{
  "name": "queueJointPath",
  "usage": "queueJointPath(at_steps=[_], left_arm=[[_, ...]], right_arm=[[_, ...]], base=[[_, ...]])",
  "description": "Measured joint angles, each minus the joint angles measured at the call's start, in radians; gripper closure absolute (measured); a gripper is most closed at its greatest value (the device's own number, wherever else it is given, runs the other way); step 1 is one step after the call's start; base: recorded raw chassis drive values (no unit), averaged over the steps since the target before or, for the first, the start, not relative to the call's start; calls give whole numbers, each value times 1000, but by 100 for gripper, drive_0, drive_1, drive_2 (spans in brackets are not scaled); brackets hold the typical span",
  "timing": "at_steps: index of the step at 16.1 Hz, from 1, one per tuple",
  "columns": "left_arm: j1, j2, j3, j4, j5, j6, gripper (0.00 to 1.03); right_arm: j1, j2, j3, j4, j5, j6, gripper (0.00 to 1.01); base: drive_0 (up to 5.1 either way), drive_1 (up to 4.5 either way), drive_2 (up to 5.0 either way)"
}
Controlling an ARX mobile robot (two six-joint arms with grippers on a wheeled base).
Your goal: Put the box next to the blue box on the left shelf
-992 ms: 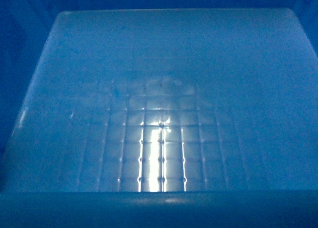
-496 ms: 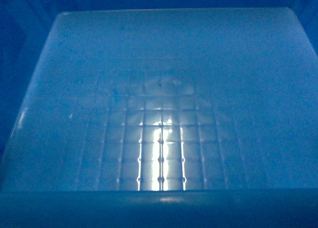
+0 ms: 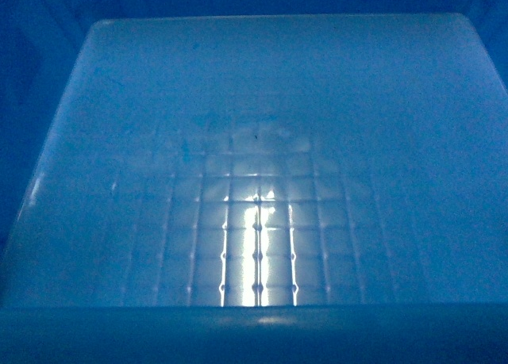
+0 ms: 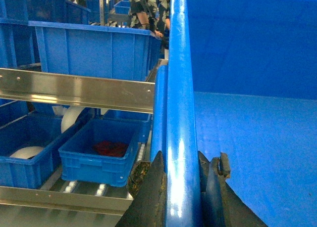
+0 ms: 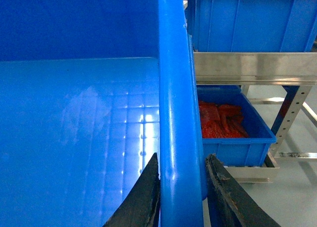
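The box (image 3: pixel 254 142) fills the head view, and only its grid-embossed floor and dark walls show there. My left gripper (image 4: pixel 181 158) is shut on the box's thick left rim (image 4: pixel 177 88), one finger on each side. My right gripper (image 5: pixel 182 158) is shut on the right rim (image 5: pixel 173 88) in the same way. In the left wrist view the left shelf (image 4: pixel 74 91) shows a grey rail and white rollers (image 4: pixel 101 189). A small blue box (image 4: pixel 96 158) with red contents rests on the rollers, and a large blue box (image 4: pixel 94 51) stands on the level above.
Another blue bin (image 4: pixel 25 153) with white objects sits left of the small one. In the right wrist view a rack rail (image 5: pixel 252 66) carries a blue crate (image 5: pixel 247 19), with a bin of red items (image 5: pixel 228 128) below. A perforated upright (image 5: pixel 292 113) stands on the grey floor (image 5: pixel 297 187).
In the head view the box's floor pattern has shifted only very slightly. Nothing else visibly differs.
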Motion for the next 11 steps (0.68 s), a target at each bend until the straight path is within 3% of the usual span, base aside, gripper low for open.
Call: queueJointPath(at_steps=[11], left_arm=[[0,0,0,0,0,0,93]], right_arm=[[0,0,0,0,0,0,81]], base=[[0,0,0]])
